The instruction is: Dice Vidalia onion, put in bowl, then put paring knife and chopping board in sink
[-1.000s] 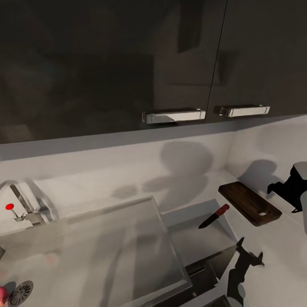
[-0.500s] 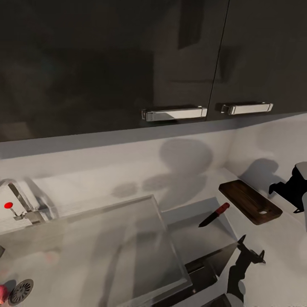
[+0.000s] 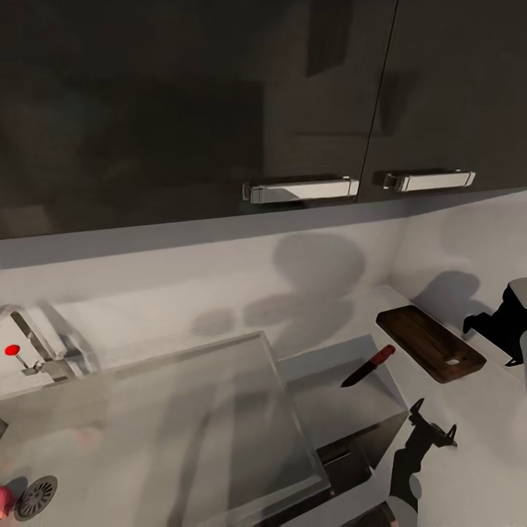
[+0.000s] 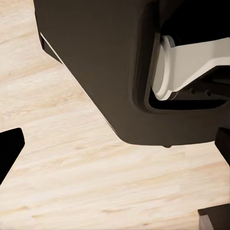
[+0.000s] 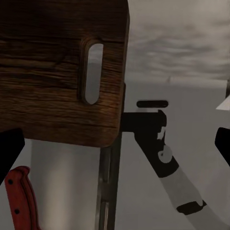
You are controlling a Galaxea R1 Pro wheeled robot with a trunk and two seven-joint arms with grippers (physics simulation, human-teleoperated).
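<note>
Little has changed in the last second: the head camera has crept, so the chrome handles [image 3: 300, 190] sit slightly higher and further right, while the things on the worktop keep their places and the right gripper [image 3: 498, 331] has edged towards the frame's right border.

That right gripper hovers with its fingers spread and nothing between them, just beyond the slotted end of the chopping board [image 3: 428, 342]. In the right wrist view the board's slot hole [image 5: 92, 73] is close in front. The left gripper [image 3: 432, 428] is also released and empty, held over the floor beside the robot's body. The left wrist view looks down on light wood floor [image 4: 72, 182] and a dark part of the robot's body [image 4: 105, 62].

Beside the board, apart from it, the paring knife [image 3: 368, 366] lies flat, its red handle towards the board and its dark blade pointing to the sink [image 3: 146, 439]. At the sink's far left are the round drain [image 3: 35, 498], a pink rounded object [image 3: 4, 503] cut off by the frame edge, and the tap [image 3: 29, 337] with its red knob [image 3: 12, 350]. Glossy black upper cabinets [image 3: 183, 110] hang above.
</note>
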